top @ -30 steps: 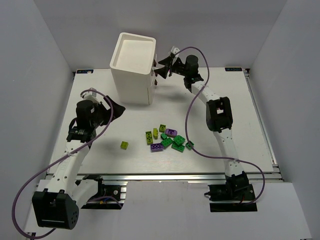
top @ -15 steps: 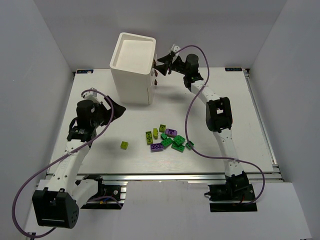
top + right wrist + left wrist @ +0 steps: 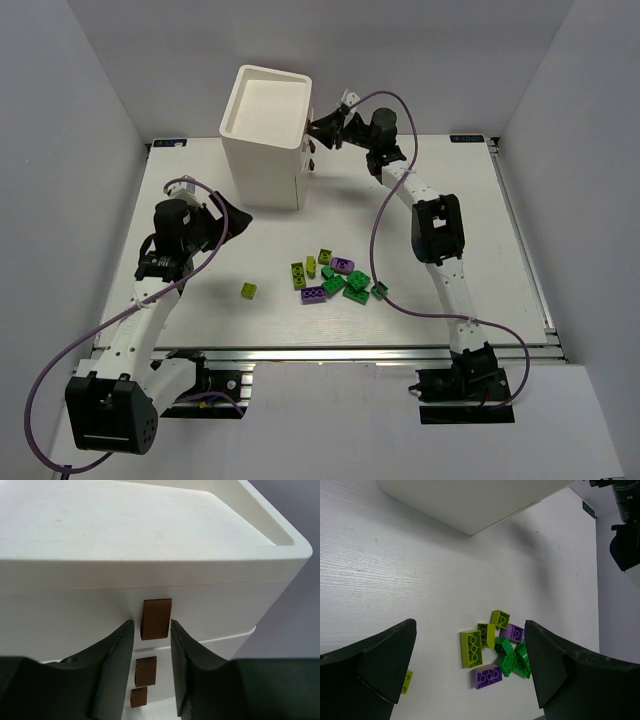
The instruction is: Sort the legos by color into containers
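The white drawer cabinet [image 3: 262,135] stands at the back of the table. My right gripper [image 3: 318,132] is at its front, and in the right wrist view [image 3: 152,623] the jaws stand narrowly open on either side of the top drawer's brown knob [image 3: 156,618]. Two lower knobs [image 3: 145,671] show beneath it. The legos [image 3: 335,278], yellow-green, purple and dark green, lie in a loose cluster mid-table, also in the left wrist view [image 3: 495,652]. One yellow-green brick [image 3: 248,291] lies apart to the left. My left gripper [image 3: 232,215] hovers wide open and empty, left of the cluster [image 3: 470,625].
The cabinet's lower corner [image 3: 470,505] fills the top of the left wrist view. The right arm [image 3: 437,230] stretches across the right half of the table. White walls close in the left, right and back sides.
My right gripper has stayed at the cabinet and its jaws have narrowed around the top knob. The left arm and the legos have not moved.
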Tool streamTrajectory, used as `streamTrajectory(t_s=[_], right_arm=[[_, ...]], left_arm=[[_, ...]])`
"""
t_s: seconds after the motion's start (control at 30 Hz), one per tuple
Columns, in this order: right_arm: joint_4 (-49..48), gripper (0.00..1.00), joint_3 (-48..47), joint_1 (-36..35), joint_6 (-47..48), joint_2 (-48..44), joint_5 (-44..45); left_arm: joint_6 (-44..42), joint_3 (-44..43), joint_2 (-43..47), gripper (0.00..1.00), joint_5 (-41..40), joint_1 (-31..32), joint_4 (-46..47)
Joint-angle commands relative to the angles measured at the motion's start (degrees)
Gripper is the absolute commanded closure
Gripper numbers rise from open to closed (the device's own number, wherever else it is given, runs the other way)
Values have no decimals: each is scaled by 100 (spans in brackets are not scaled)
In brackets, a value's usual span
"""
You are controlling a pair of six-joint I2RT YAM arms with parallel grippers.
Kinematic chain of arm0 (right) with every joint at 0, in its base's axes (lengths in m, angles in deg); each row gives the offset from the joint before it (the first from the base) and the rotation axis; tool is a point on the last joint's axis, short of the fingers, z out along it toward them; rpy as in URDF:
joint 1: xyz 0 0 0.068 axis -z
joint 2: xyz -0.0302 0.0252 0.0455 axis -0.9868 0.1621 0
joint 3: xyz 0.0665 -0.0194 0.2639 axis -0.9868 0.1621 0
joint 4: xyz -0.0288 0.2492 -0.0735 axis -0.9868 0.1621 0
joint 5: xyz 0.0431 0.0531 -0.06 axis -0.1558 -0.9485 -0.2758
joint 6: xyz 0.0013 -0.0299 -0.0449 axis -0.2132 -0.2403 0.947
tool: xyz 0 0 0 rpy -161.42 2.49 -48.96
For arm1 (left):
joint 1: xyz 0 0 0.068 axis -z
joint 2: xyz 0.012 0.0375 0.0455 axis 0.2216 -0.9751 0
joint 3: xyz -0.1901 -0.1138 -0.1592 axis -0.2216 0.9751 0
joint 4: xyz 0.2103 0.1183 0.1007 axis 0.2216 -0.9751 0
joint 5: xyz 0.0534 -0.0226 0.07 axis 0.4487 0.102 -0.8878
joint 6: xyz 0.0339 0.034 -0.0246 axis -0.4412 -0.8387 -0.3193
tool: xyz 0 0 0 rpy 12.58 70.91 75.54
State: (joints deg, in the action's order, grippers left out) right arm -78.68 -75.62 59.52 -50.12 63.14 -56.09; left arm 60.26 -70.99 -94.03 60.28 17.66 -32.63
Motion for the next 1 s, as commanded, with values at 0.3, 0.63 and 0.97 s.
streamTrajectory(t_s=[0.3,0.63,0.97], right_arm=[[-424,100,-164,-118,149,-68,-212],[-1250,100,1943,93,-219,-1324,208],[-108,100,2640,515,376,-2194,1018]], left_arm=[[-42,-237,105,2,99,23,50],[55,-53,254,2,99,23,173],[134,202,325,2,169,23,498]])
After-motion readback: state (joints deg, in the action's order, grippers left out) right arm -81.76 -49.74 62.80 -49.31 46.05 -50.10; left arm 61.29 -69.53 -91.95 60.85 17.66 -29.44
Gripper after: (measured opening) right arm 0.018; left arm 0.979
